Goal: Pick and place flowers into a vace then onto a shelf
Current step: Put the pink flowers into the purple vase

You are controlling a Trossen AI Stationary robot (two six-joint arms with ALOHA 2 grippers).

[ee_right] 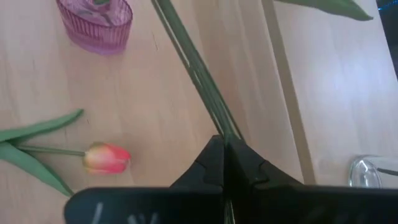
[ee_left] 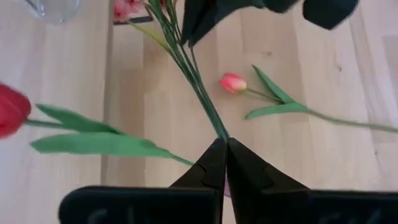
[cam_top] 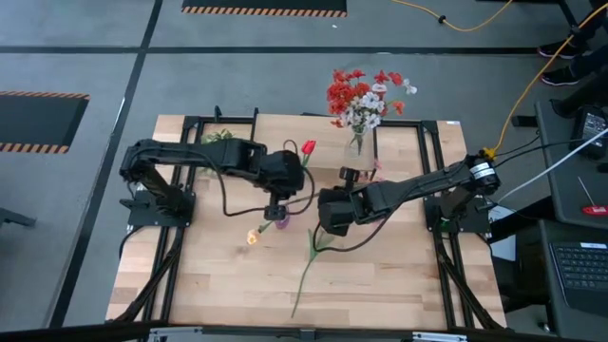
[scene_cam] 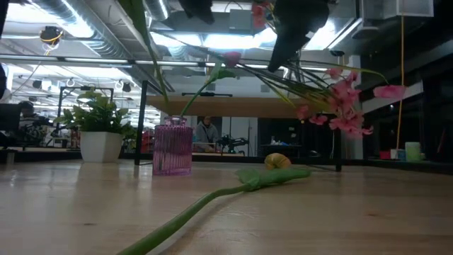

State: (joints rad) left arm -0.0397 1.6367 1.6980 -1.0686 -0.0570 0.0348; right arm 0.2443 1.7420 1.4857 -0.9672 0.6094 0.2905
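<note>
From above, your left gripper (cam_top: 276,211) hangs over the pink vase (cam_top: 282,223), whose mouth it hides, and your right gripper (cam_top: 332,215) is mid-tabletop. Low view: a pink spray (scene_cam: 345,100) is aloft before the shelf (scene_cam: 241,107). Wrist views: both pairs of fingers pinch green stems (ee_left: 198,84), presumably for insertion.
</note>
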